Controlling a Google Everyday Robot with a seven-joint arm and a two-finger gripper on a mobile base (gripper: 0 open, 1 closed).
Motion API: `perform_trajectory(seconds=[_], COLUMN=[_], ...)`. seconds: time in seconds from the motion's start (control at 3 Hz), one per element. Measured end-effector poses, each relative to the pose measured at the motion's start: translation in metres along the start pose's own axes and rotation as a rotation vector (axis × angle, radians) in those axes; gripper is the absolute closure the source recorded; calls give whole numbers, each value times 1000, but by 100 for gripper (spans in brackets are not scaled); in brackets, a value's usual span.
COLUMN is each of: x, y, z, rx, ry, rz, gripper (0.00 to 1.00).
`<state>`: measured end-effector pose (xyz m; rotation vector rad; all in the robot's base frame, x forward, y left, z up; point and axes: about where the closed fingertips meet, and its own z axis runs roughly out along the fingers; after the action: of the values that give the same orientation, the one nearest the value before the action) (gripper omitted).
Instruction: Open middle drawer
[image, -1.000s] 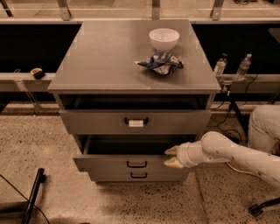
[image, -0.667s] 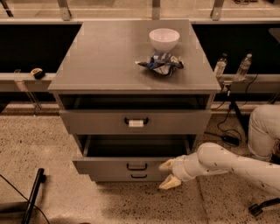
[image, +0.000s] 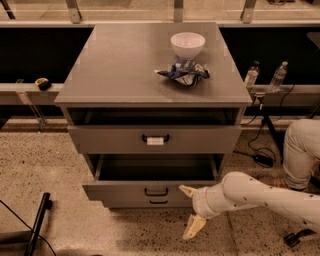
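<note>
**A:** Starting big: grey cabinet (image: 125, 75), square-on, three fronts stacked down its face.

**B:** And off the cabinet's lower right corner, the white arm (image: 270, 197), reaching in low over the floor.

**A:** Next, the middle drawer (image: 115, 192). Second front down the cabinet, standing well proud of the cabinet's face, dark cavity showing behind its top edge. Looks open already, or near enough, going by that gap.

**B:** Agreed. Then the gripper (image: 186, 212), out in front of the cabinet, low on its right half. Spread wide, holding nothing: one finger up by the drawer front's lower right, the other slanting down toward the floor.

**A:** Touching the front?

**B:** Can't say for sure. Very near, at least.

**A:** Smallest last: black bar handle (image: 156, 191), lying level across the cabinet's width, on its centreline.

**B:** So, left of the jaws and a touch higher. Jaw line running up-and-down, square across that level bar. Probably just a slide left toward the cabinet's centreline for any further pull straight out.
</note>
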<state>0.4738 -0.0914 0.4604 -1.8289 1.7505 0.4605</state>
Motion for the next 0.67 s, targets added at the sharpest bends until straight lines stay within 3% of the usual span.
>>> perform_trajectory(seconds=[0.33,0.67], x=[-4,1], y=[-18,-50], z=[-4,-1], rx=[32,58], ry=[-8,-2], rz=[-33,-28], gripper=[0,0])
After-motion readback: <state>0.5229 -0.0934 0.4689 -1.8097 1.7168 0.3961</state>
